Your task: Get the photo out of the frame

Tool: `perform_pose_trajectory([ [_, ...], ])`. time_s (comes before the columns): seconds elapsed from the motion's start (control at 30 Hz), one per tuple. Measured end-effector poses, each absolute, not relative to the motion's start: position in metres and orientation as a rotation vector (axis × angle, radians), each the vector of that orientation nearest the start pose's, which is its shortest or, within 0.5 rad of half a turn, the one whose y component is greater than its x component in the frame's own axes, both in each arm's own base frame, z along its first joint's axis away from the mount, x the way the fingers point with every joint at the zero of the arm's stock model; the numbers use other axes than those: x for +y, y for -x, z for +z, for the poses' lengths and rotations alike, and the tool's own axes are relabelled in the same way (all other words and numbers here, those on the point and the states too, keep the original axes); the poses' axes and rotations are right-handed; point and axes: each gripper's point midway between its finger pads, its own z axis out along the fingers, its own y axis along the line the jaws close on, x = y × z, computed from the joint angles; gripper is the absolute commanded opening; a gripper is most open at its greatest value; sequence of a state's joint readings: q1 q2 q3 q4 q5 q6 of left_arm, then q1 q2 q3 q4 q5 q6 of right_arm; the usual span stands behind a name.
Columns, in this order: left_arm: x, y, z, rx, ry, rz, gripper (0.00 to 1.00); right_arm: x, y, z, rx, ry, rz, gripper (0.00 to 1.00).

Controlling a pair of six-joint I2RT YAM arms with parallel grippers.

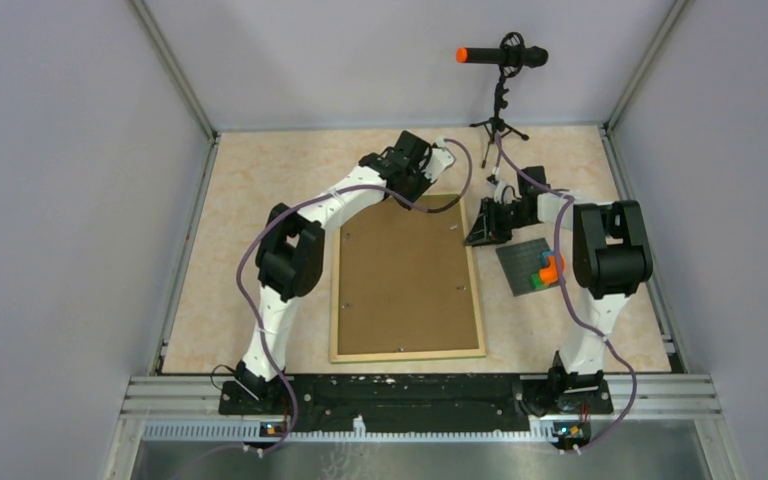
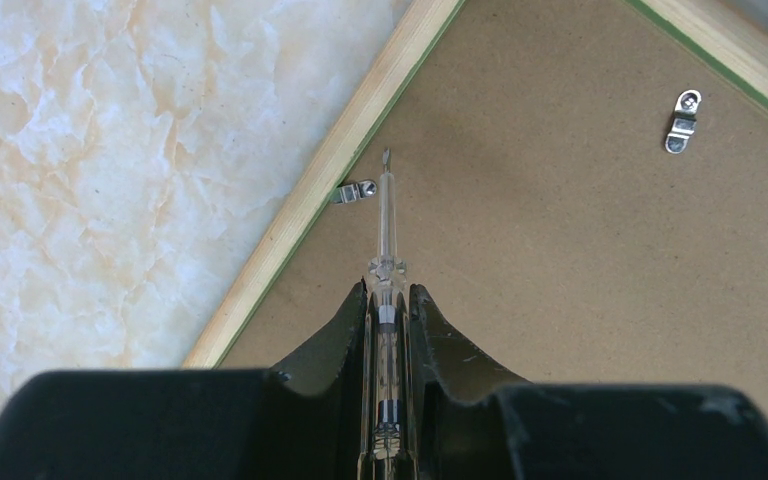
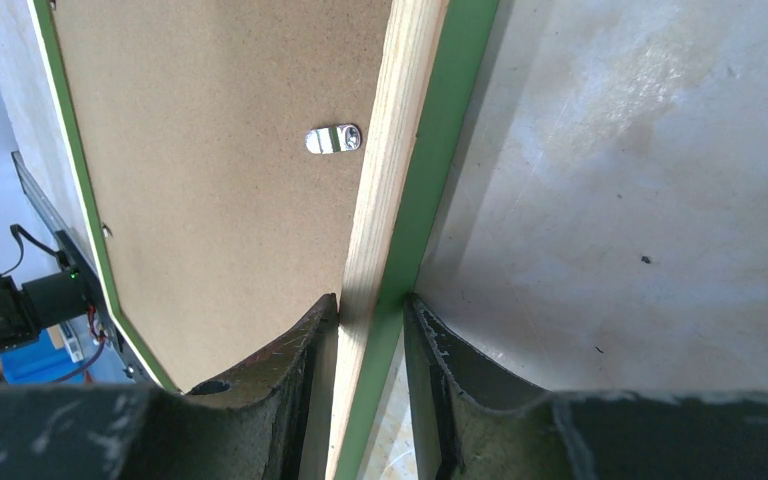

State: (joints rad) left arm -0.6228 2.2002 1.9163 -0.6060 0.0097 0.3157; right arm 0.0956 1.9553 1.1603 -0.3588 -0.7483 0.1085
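Observation:
The frame (image 1: pixel 405 280) lies face down on the table, brown fibreboard back up. The photo is hidden under the back. My left gripper (image 1: pixel 405 190) is over the frame's far edge, shut on a clear-handled screwdriver (image 2: pixel 388 220). The screwdriver's tip is at a small metal clip (image 2: pixel 357 190) on the light wood edge, and a second clip (image 2: pixel 680 120) sits further right. My right gripper (image 1: pixel 490 222) is at the frame's far right edge. In the right wrist view its jaws (image 3: pixel 370 300) close on the wood and green border (image 3: pixel 400 200), near another clip (image 3: pixel 333 139).
A small grey baseplate with coloured bricks (image 1: pixel 532 265) lies right of the frame, beside the right arm. A microphone on a tripod (image 1: pixel 500 60) stands at the back. Grey walls enclose the marbled table (image 1: pixel 250 200) on three sides.

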Motion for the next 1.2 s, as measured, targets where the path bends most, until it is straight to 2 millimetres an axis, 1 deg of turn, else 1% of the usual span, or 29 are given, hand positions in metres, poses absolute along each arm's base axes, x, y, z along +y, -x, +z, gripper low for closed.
perform_pose_trajectory([
  [0.4,-0.297,-0.465,0.091,2.216,-1.100,-0.134,0.00,0.159,-0.363,0.026,2.609,0.201,1.082,0.30],
  [0.7,-0.292,-0.462,0.088,2.195,-1.114,-0.121,0.00,0.159,-0.363,0.026,2.609,0.200,1.083,0.30],
  [0.97,-0.276,-0.461,0.089,2.205,-1.117,-0.066,0.00,0.159,-0.363,0.026,2.609,0.200,1.083,0.30],
  [1.2,-0.276,-0.460,0.089,2.204,-1.125,-0.071,0.00,0.158,-0.363,0.026,2.609,0.200,1.083,0.30],
])
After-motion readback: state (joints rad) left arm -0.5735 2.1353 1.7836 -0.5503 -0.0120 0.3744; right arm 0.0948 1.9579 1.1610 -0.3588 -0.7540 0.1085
